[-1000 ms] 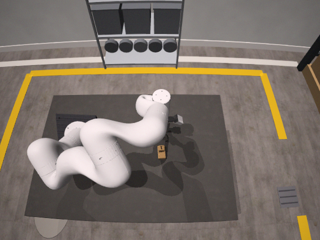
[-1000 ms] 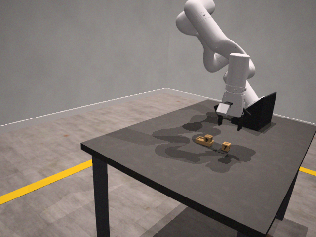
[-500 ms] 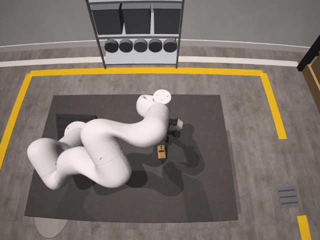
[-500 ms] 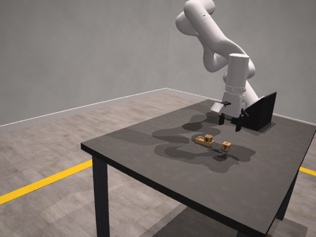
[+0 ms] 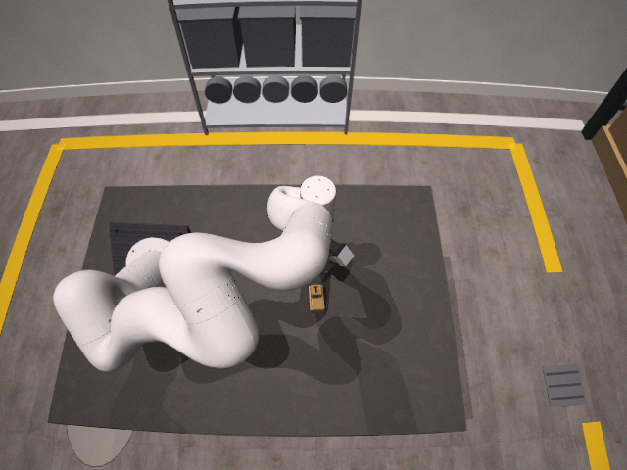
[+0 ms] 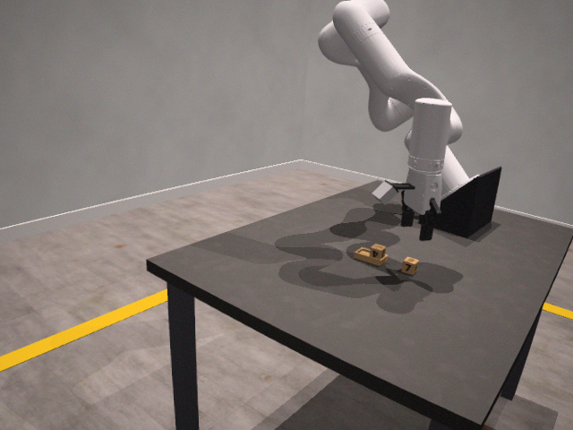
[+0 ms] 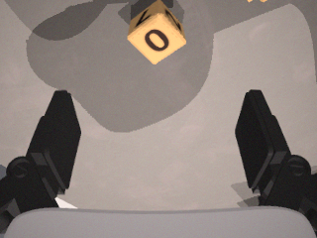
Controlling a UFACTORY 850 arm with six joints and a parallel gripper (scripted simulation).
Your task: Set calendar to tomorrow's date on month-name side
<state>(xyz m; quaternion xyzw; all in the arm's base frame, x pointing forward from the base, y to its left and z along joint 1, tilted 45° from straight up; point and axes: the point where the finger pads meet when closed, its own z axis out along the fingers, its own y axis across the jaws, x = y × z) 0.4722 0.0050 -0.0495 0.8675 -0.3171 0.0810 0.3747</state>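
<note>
Claw [image 5: 334, 271] [image 6: 416, 229] [image 7: 158, 110] wide, holding nothing, above desk [image 5: 202, 399] [image 6: 323, 300] [image 7: 158, 164]. Loose cube [image 6: 409, 266] [image 7: 156, 40] on desk near tray [image 5: 316, 305] [image 6: 365, 259], 0 up, 7 toward exterior view. Other cube [image 5: 316, 290] [image 6: 378, 251] at one end of tray. Main risk: descending with fingers skewed to cube faces, so pinching corners and twisting or squirting cube out. Also possible: wrong digit or upside-down digit from bad regrasp, tray shoved or tipped by finger contact, cube perched on rim from off-centre release.
</note>
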